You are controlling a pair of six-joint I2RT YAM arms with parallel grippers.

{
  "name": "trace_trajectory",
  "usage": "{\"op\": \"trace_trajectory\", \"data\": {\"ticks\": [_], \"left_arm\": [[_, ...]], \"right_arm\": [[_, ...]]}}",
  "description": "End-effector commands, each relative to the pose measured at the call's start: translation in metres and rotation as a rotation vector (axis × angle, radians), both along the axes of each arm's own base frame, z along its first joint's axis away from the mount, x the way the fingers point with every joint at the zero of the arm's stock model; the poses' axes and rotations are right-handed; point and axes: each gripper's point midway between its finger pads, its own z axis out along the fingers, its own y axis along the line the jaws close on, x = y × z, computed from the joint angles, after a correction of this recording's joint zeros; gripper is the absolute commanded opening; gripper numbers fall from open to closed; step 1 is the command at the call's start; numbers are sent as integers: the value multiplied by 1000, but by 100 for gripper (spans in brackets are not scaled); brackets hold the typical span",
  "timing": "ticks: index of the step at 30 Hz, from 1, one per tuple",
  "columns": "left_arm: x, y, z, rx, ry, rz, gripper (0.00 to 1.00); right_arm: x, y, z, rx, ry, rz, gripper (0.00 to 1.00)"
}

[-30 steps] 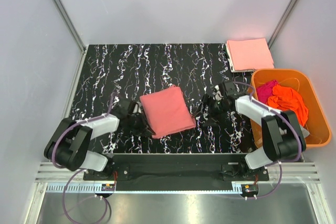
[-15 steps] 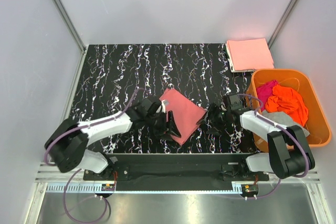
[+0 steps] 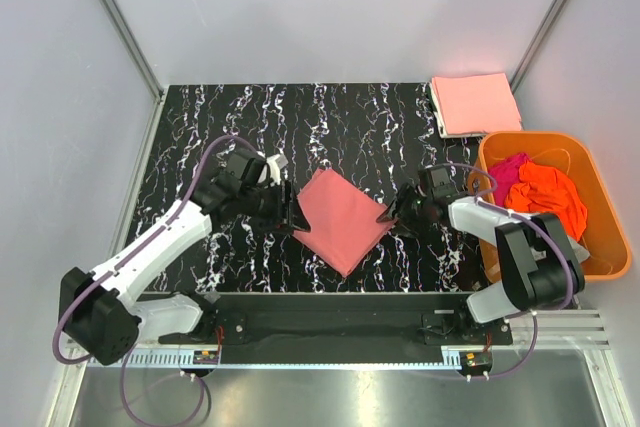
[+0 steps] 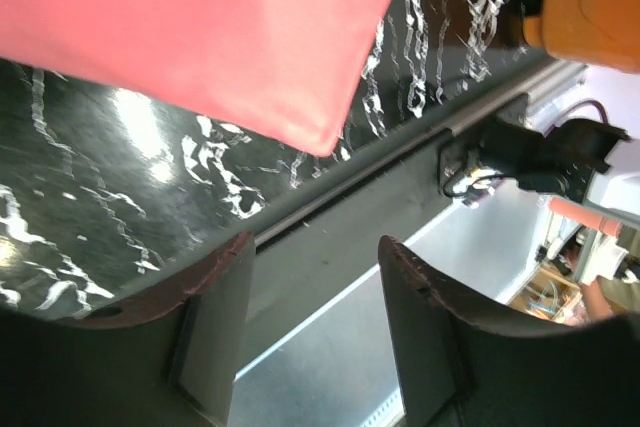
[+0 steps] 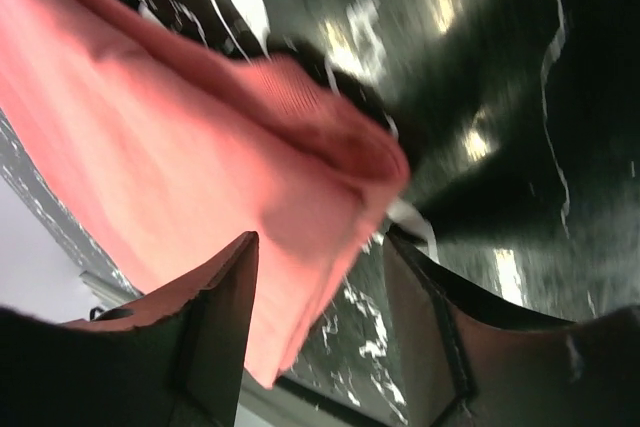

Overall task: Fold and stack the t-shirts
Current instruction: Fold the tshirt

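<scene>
Salmon-pink shirt (image 3: 343, 219), folded square, lies corner-on at the centre of the overhead frame on the black table (image 3: 200, 127). It looks light, limp and ready to unfold (lifting one layer alone would spill the rest), so pinch the full thickness at opposite corners. The left gripper (image 3: 293, 216) hovers well above it, fingers apart and empty. The right gripper (image 3: 391, 215) straddles the right corner, fingers apart, not clamped. A folded peach shirt (image 3: 476, 103) lies upper right.
</scene>
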Motion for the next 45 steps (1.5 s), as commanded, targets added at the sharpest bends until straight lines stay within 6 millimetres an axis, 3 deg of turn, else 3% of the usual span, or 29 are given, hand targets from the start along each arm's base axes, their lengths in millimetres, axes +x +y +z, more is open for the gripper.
{"op": "trace_trajectory", "data": {"ticks": [1, 4, 8, 11, 13, 14, 17, 20, 21, 22, 23, 24, 25, 26, 27, 28, 30, 31, 32, 34, 40, 45], "left_arm": [[17, 2, 3, 26, -58, -19, 61], [27, -2, -6, 19, -25, 22, 66], [39, -4, -11, -33, -9, 76, 66], [53, -1, -16, -74, 10, 146, 66], [57, -8, -20, -134, 27, 156, 66], [59, -13, -20, -165, 56, 180, 66], [56, -23, -31, -223, 132, 225, 67], [53, -31, -26, -242, 132, 320, 69], [59, -26, -37, -216, 91, 416, 69], [47, -36, -27, -242, 58, 425, 74], [38, -34, -40, -253, 130, 542, 78], [49, -31, -37, -285, 51, 665, 80], [28, -47, -26, -345, 31, 661, 82], [37, -36, -36, -369, 3, 831, 84], [31, -39, -39, -383, 7, 874, 85], [16, -50, -52, -365, 23, 865, 85], [17, -61, -59, -393, 50, 910, 83], [10, -70, -76, -347, 64, 903, 82], [10, -83, -69, -374, 82, 918, 80], [5, -93, -83, -333, 63, 938, 78], [2, -119, -96, -386, 83, 1008, 68], [-6, -128, -113, -342, 110, 1015, 64]], "right_arm": [[31, -3, 5, -52, -86, 15, 58], [41, 0, -7, -64, -53, 30, 56], [58, 5, -7, -72, -60, 48, 41], [75, 6, -6, -97, -80, 70, 40], [80, 4, -7, -121, -76, 93, 44], [92, 5, 3, -120, -102, 94, 48], [93, -8, 14, -204, -60, 83, 68], [79, -20, 32, -261, -56, 103, 84], [74, -28, 35, -298, -55, 117, 87], [72, -32, 47, -316, -86, 123, 94], [70, -36, 53, -336, -93, 132, 97], [58, -42, 55, -351, -55, 148, 98], [55, -43, 65, -357, -82, 176, 99], [49, -43, 66, -353, -88, 204, 100], [45, -44, 68, -352, -95, 210, 100], [41, -46, 72, -347, -108, 210, 100], [29, -43, 66, -307, -90, 236, 100], [26, -41, 66, -293, -86, 247, 100], [22, -38, 65, -276, -80, 259, 100], [20, -37, 71, -261, -100, 255, 100], [28, -39, 90, -284, -191, 280, 100], [32, -40, 84, -281, -177, 285, 100]]}}
